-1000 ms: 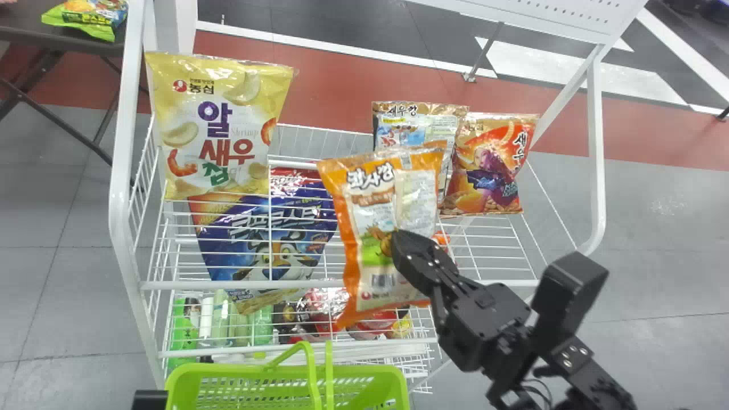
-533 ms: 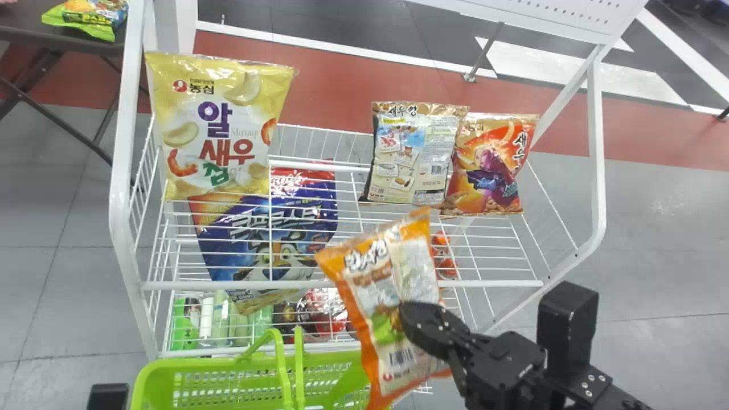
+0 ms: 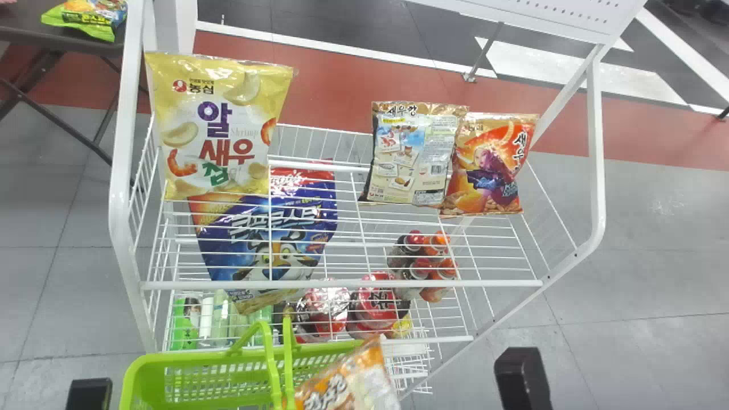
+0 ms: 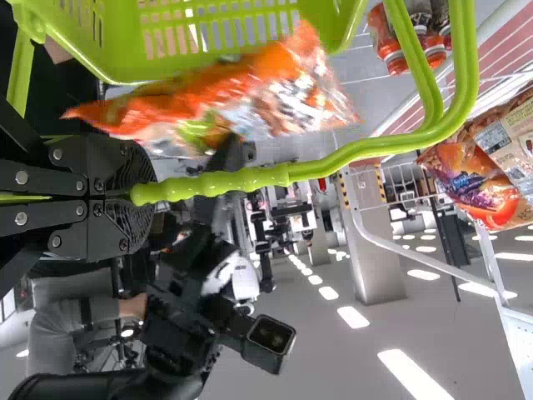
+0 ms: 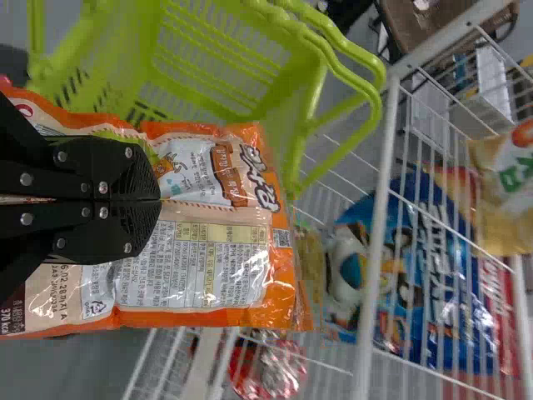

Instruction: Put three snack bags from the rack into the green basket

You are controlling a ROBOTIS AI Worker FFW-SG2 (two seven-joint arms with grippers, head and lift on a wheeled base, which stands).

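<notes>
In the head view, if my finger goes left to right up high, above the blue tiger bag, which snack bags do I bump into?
Small green bag on the dark table → big yellow bag → beige bag → orange-red bag.

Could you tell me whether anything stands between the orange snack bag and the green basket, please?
No separate object visibly stands between the orange snack bag in the right gripper and the green basket. The basket's raised handles, held by the left gripper, rise close by and might catch it.
</notes>
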